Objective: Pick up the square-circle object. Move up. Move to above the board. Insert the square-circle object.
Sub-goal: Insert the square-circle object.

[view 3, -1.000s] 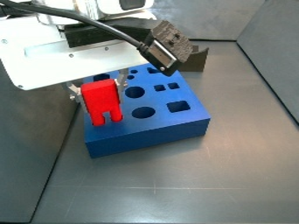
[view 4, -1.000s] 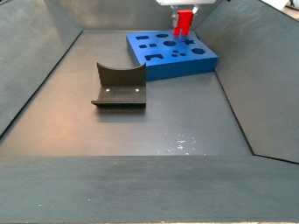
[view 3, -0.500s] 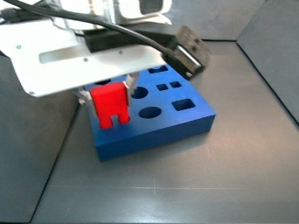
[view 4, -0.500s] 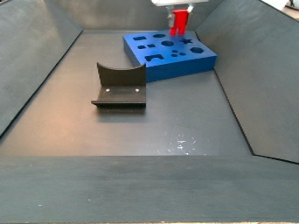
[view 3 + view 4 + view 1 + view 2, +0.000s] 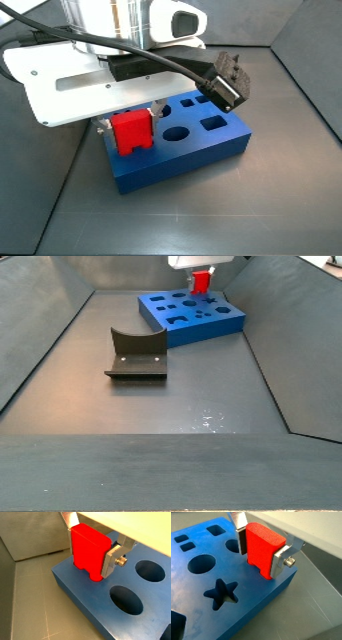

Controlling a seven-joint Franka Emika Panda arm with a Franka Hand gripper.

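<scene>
The square-circle object [image 5: 85, 543] is a bright red peg held upright between the silver fingers of my gripper [image 5: 91, 550], which is shut on it. It shows in both wrist views [image 5: 258, 543] and both side views [image 5: 131, 135] [image 5: 202, 281]. Its two lower legs are partly sunk into the blue board [image 5: 77, 587] close to one corner. The board [image 5: 244, 609] has star, round and square cut-outs and lies on the grey floor [image 5: 207, 150] [image 5: 187, 328]. The gripper [image 5: 260, 556] [image 5: 130, 120] [image 5: 201, 268] hangs straight above that corner.
The dark grey curved fixture [image 5: 136, 354] stands on the floor in front of the board. Sloping grey walls [image 5: 54, 346] enclose the floor on all sides. The white arm housing [image 5: 80, 75] overhangs the board's left part.
The gripper has come down with the red peg in it, from the peg's tip at the board's top to its legs partly sunk into the board. The board has shifted a little; the fixture has not moved.
</scene>
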